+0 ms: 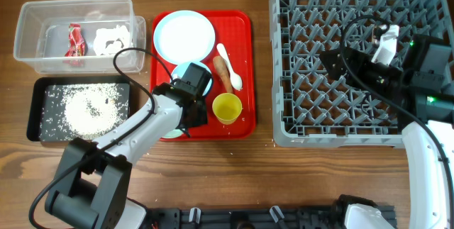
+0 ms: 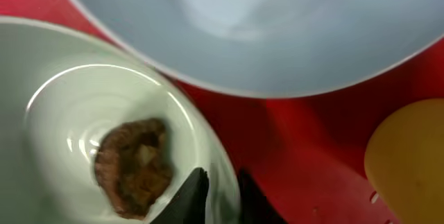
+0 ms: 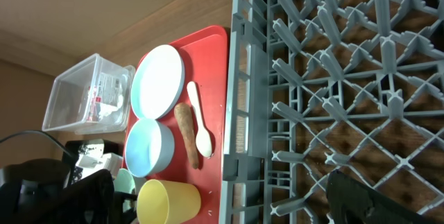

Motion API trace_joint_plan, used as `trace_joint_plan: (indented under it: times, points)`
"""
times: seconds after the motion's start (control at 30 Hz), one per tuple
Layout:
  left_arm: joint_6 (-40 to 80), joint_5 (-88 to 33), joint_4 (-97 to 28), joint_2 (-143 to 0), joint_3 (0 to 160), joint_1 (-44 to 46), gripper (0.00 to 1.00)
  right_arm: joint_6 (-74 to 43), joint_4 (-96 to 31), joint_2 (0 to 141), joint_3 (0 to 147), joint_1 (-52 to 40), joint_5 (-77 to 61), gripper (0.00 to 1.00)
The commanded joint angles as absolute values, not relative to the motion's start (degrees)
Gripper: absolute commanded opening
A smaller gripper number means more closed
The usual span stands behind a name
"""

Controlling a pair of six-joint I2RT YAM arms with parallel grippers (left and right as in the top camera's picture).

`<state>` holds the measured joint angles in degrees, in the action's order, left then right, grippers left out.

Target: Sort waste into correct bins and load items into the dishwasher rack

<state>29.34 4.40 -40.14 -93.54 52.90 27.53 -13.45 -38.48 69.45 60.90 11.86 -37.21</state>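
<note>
My left gripper [image 1: 188,112] [image 2: 223,196] is shut on the rim of the mint-green bowl [image 2: 83,92] [image 1: 170,134], one finger inside and one outside. A brown food scrap [image 2: 135,165] lies in that bowl. Also on the red tray [image 1: 245,66] are the plate [image 1: 184,34], light-blue bowl [image 1: 186,70], spoon [image 1: 230,66], carrot-like stick [image 1: 222,73] and yellow cup [image 1: 227,108]. The clear tub [image 1: 28,37] holds the wrapper [image 1: 75,39] and tissue [image 1: 111,39]. The black tray [image 1: 35,108] holds rice [image 1: 89,108]. My right gripper [image 1: 332,62] [image 3: 218,179] is open and empty above the rack [image 1: 284,115].
The rack [image 3: 333,78] fills the right side; its wall stands beside the red tray's right edge. The tub and black tray sit left of the red tray. The right wrist view also shows the cup [image 3: 166,200], light-blue bowl [image 3: 146,151], spoon [image 3: 201,123] and plate [image 3: 159,78].
</note>
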Motion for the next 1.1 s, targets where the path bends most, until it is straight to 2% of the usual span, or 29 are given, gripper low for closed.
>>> trace_joint_plan:
  times: [0.0, 0.27, 0.4, 0.5, 0.63, 0.8, 0.93, 1.07]
  points:
    - [29.4, 4.3, -40.1, -93.7, 52.8, 27.5, 0.04, -13.5, -38.5, 69.9, 61.4, 11.5, -36.9, 1.0]
    - [28.7, 4.1, -53.8, -86.2, 66.7, 26.3, 0.04, -13.5, -38.5, 69.9, 61.4, 11.5, -36.9, 1.0]
    - [24.0, 1.0, -54.8, -79.8, 72.1, 20.3, 0.04, -13.5, -38.4, 69.9, 61.4, 11.5, -36.9, 1.0]
    - [20.8, -4.4, -54.4, -76.1, 72.1, 10.6, 0.04, -13.5, -38.4, 69.9, 61.4, 11.5, -36.9, 1.0]
    - [11.4, -22.8, -55.2, -76.5, 72.0, -6.5, 0.04, -13.5, -38.4, 69.9, 61.4, 11.5, -36.9, 1.0]
    - [-4.8, -57.1, -55.1, -83.8, 69.7, -30.0, 0.04, -13.5, -38.4, 69.9, 61.4, 11.5, -36.9, 1.0]
    - [-10.0, -73.5, -54.9, -94.0, 67.3, -39.4, 0.04, -13.5, -38.2, 69.9, 61.4, 11.5, -36.9, 1.0]
    - [-10.1, -87.0, -55.6, -104.7, 66.7, -44.5, 0.04, -13.5, -38.3, 69.9, 61.4, 11.5, -36.9, 1.0]
